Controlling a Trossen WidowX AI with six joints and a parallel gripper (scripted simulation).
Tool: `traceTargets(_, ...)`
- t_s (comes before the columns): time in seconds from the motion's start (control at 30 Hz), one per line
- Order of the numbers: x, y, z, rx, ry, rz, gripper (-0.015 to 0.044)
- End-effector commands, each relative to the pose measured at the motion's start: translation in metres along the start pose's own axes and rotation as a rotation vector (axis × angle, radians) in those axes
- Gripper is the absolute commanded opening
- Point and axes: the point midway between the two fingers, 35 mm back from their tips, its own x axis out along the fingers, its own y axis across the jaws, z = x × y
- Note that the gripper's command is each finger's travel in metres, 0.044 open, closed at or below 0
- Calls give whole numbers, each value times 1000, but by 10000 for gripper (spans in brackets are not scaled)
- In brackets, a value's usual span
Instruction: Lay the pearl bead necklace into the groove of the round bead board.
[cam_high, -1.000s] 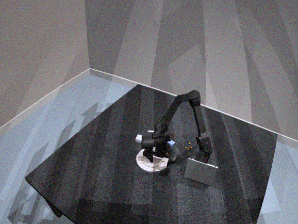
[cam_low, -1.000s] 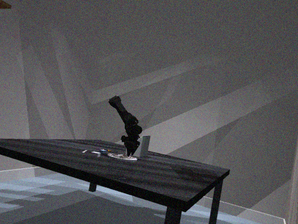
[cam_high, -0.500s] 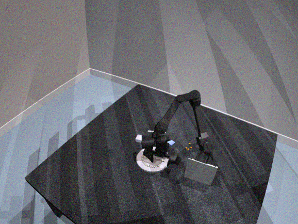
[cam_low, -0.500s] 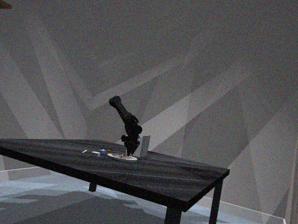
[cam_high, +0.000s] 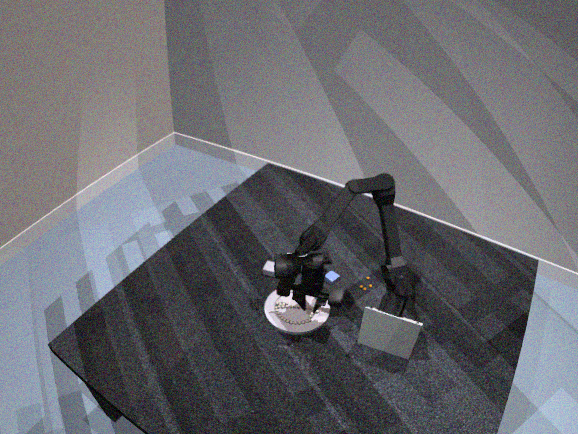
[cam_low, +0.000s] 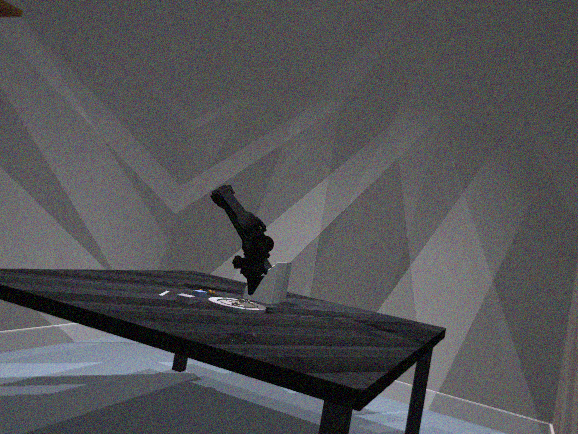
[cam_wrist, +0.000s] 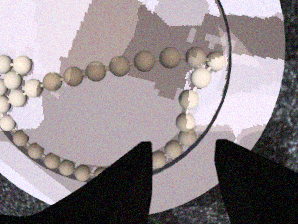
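Note:
The round white bead board (cam_high: 270, 316) (cam_low: 257, 308) (cam_wrist: 260, 100) lies on the dark table; its groove shows as a thin dark ring in the wrist view. The pearl bead necklace (cam_high: 295, 322) (cam_wrist: 145, 61) lies on the board. Its lower strand follows the ring, its upper strand crosses the inside, and several beads are bunched at the left of the wrist view. At the right, a bend of the strand comes close to the ring. My gripper (cam_high: 309, 309) (cam_low: 251, 293) (cam_wrist: 183, 151) is partly open and empty, above the board's edge. Its left finger hides some lower beads.
A grey upright panel (cam_high: 390, 332) (cam_low: 278, 285) stands beside the board, near the arm's base. A blue square piece (cam_high: 332, 276) (cam_low: 200, 291), a white block (cam_high: 269, 268) and several small orange dots (cam_high: 370, 285) lie beyond the board in the top view.

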Motion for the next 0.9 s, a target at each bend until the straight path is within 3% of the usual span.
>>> traceTargets(0.0, 0, 1, 0, 2, 0, 4, 120)
traceTargets(0.87, 31, -4, 1, -7, -7, -9, 120)
